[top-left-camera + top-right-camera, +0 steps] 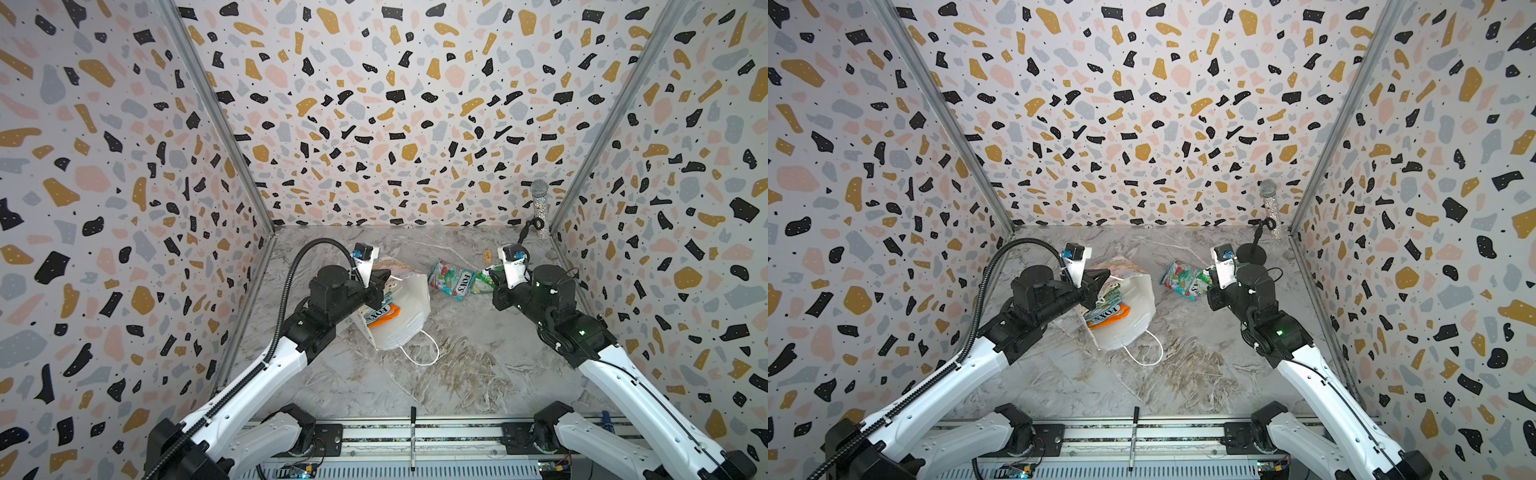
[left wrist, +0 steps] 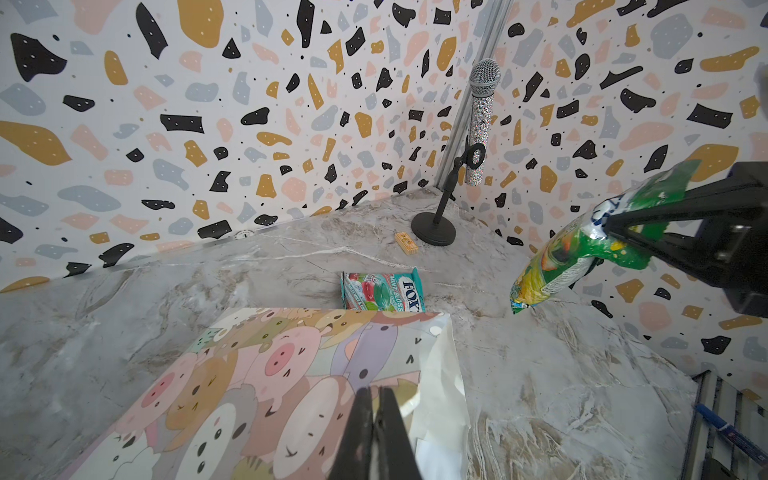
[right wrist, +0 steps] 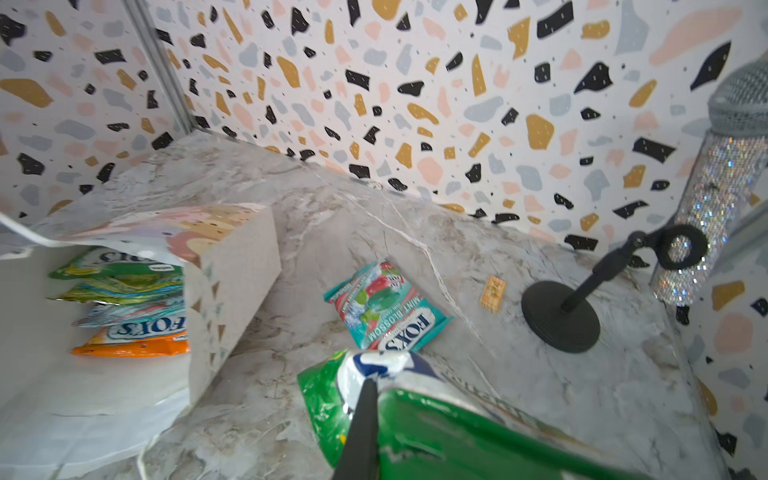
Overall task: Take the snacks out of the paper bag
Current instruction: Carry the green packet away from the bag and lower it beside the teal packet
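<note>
Paper bag point(image 1: 409, 307): lying on its side, left of the desk's point(image 1: 457, 374) middle; animal print up; mouth gaping
Left tool point(image 2: 376, 415): jaws closed, pinching the bag's white handle
Inside bag: stacked snacks point(image 3: 129, 307); orange-pink packet point(image 1: 380, 316) lowest
Right tool point(image 3: 368, 386): clamped on a green-yellow packet point(image 2: 557, 266), which hangs from the jaws, right of the bag
Teal-red packet point(image 1: 453, 279): flat on the desk, between bag and right tool

left end effector point(image 2: 375, 392) closed | right end effector point(image 3: 369, 386) closed | both arms extended forward
</note>
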{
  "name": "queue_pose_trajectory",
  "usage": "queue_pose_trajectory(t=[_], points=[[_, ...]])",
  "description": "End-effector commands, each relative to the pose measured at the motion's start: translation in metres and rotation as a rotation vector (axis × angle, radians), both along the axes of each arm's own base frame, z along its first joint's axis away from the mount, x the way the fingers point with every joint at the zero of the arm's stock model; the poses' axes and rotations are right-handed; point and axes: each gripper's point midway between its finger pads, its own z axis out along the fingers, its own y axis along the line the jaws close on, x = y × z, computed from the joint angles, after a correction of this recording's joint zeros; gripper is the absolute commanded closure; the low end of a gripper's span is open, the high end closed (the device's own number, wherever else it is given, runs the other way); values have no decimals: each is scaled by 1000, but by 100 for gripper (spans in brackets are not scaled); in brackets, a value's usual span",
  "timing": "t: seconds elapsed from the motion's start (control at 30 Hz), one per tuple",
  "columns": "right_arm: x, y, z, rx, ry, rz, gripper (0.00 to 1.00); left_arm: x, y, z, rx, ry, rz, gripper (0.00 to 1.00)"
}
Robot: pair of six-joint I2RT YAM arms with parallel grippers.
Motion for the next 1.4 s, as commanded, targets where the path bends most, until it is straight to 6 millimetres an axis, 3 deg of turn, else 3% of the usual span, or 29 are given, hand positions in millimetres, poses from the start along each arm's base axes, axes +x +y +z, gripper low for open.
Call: queue_pose_trajectory(t=[0.0,0.27,0.8,1.1,1.37], points=[[8,-7,-11,38,42,-5,100,2,0,8,3,-38,6,100],[44,-28,-57,51,133,-64,100,2,-1,7,7,-36,7,100],[109,-31,-85,145,77,40,100,3,1,7,18,-38,17,100],[108,-43,-141,111,210,29,100,3,1,5,24,-37,15,100],[80,-54,-179,107,359,-3,100,2,0,5,25,-37,13,100]])
